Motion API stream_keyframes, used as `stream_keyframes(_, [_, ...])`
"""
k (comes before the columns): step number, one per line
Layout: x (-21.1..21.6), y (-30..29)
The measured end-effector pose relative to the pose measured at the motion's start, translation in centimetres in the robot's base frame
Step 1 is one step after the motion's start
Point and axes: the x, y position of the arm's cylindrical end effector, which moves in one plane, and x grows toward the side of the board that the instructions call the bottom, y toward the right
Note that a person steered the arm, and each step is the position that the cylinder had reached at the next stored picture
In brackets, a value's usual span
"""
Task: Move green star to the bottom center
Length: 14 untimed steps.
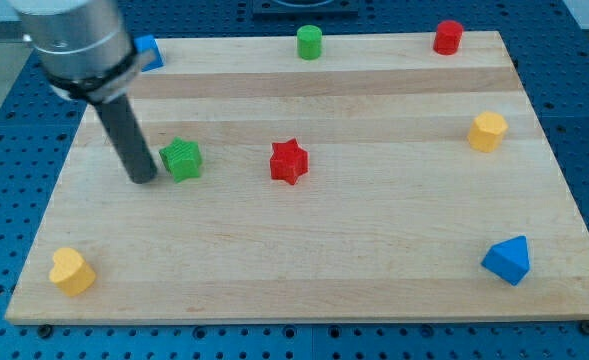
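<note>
The green star (182, 159) lies on the wooden board (304, 270) at the view's middle left. My tip (143, 179) rests on the board just left of the green star, a small gap apart or barely touching; I cannot tell which. The dark rod rises from it up and to the left to the arm's grey body at the view's top left.
A red star (288, 161) lies right of the green star. A green cylinder (309, 42) and a red cylinder (448, 37) stand at the top edge. A blue block (150, 52) shows behind the arm. A yellow hexagon (488, 131), a blue triangle block (507, 260) and a yellow heart (71, 271) lie near the edges.
</note>
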Motion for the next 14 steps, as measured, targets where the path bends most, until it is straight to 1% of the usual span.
stream_keyframes(1, [-2.6, -3.4])
stream_keyframes(2, [-6.2, -4.2])
stream_keyframes(3, [-6.9, -2.7])
stream_keyframes(4, [-6.1, 0.8])
stream_keyframes(5, [-4.6, 1.5])
stream_keyframes(6, [-2.2, 4.3])
stream_keyframes(9, [2.9, 12.4])
stream_keyframes(10, [3.5, 13.9])
stream_keyframes(12, [3.0, 15.3])
stream_keyframes(14, [5.1, 17.2])
